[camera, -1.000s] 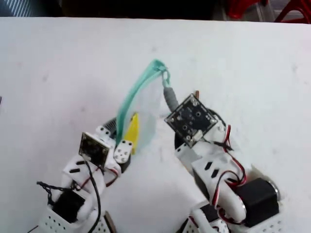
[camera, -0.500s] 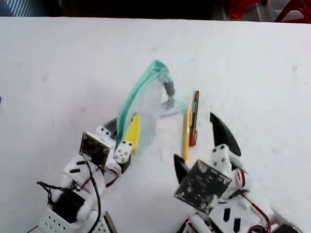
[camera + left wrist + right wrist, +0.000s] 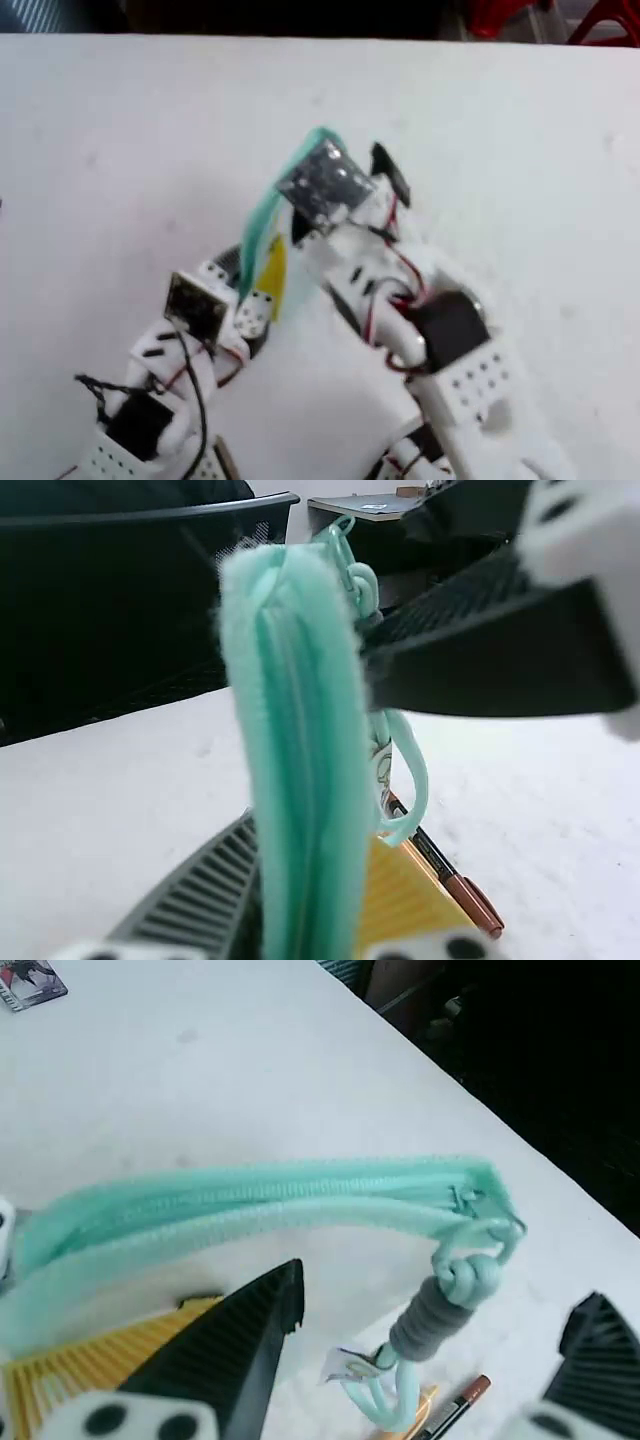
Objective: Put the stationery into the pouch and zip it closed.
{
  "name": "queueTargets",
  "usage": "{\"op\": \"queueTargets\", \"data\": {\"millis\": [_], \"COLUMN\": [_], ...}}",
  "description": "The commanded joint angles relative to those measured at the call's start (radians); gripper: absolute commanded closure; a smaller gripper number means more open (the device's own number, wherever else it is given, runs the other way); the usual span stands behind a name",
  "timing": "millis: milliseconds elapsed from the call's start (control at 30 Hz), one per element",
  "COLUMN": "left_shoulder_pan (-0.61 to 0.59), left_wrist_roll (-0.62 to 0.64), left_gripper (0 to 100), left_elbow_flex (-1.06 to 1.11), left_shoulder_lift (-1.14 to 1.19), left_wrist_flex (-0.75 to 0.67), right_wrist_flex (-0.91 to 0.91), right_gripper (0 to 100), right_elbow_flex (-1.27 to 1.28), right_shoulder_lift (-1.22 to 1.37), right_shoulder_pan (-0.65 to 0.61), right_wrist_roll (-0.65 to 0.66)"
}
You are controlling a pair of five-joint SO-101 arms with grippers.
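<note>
Pouch (image 3: 258,222) (mint green, zip edge uppermost) is shown standing on its long edge on the table (image 3: 120,130), with its near end clamped in the left hand (image 3: 248,295). The left hand's own yellow finger (image 3: 272,270) is seen against the pouch's side at that end. The right hand (image 3: 440,1290) is positioned over the pouch's far end, spread wide, with the grey-knotted zip pull (image 3: 432,1320) between its jaws and apart from both. A brown pen (image 3: 458,1403) is seen on the table just beside the pouch's far end.
</note>
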Motion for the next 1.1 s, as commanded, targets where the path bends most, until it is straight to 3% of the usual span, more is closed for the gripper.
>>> {"op": "queueTargets", "data": {"millis": [0, 167, 467, 667, 900, 1067], "left_shoulder_pan": [0.008, 0.008, 0.008, 0.008, 0.008, 0.008], "left_wrist_roll": [-0.002, -0.003, -0.005, -0.005, -0.003, -0.005], "left_gripper": [98, 98, 98, 98, 98, 98], "left_elbow_flex": [-0.015, -0.015, -0.015, -0.015, -0.015, -0.015], "left_shoulder_lift": [-0.015, -0.015, -0.015, -0.015, -0.015, -0.015], "left_wrist_flex": [0.009, 0.009, 0.009, 0.009, 0.009, 0.009], "right_wrist_flex": [-0.096, -0.128, -0.174, -0.18, -0.196, -0.199], "right_gripper": [61.5, 61.5, 62.6, 83.2, 74.9, 79.6], "right_elbow_flex": [-0.003, -0.009, -0.008, -0.008, -0.008, -0.026], "right_shoulder_lift": [0.084, 0.119, 0.119, 0.119, 0.176, 0.26], "right_shoulder_pan": [0.047, 0.14, 0.139, 0.065, 0.059, 0.048], "right_wrist_roll": [-0.005, -0.006, -0.005, 0.005, 0.032, 0.04]}}
